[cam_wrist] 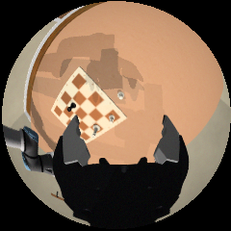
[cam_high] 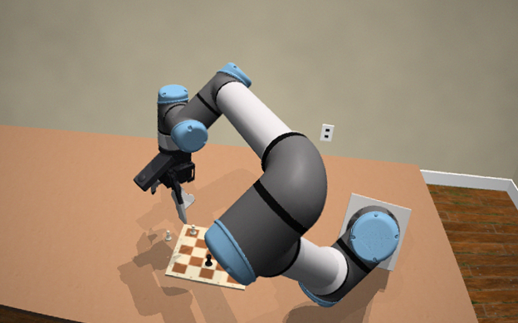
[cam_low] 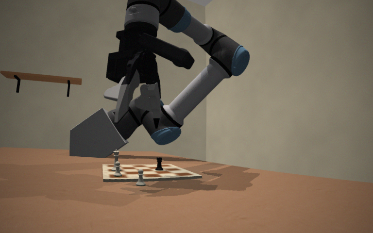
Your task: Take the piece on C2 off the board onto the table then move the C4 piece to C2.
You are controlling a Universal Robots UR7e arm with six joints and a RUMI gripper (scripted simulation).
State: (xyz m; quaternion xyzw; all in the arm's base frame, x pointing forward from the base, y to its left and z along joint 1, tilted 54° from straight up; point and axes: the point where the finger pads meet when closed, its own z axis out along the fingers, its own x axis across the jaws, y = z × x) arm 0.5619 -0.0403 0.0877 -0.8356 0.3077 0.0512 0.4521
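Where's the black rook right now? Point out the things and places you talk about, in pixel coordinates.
In the top view, the black rook [cam_high: 209,261] [cam_low: 159,163] [cam_wrist: 71,107] stands upright on the chessboard [cam_high: 171,272] [cam_low: 151,180] [cam_wrist: 105,97], just left of the arm's big blue joint cap [cam_high: 229,252].

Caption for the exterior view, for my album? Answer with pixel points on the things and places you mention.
Open tool [cam_low: 137,124] above a chessboard [cam_low: 152,180], one white pawn [cam_low: 140,178] upright on the table beside it.
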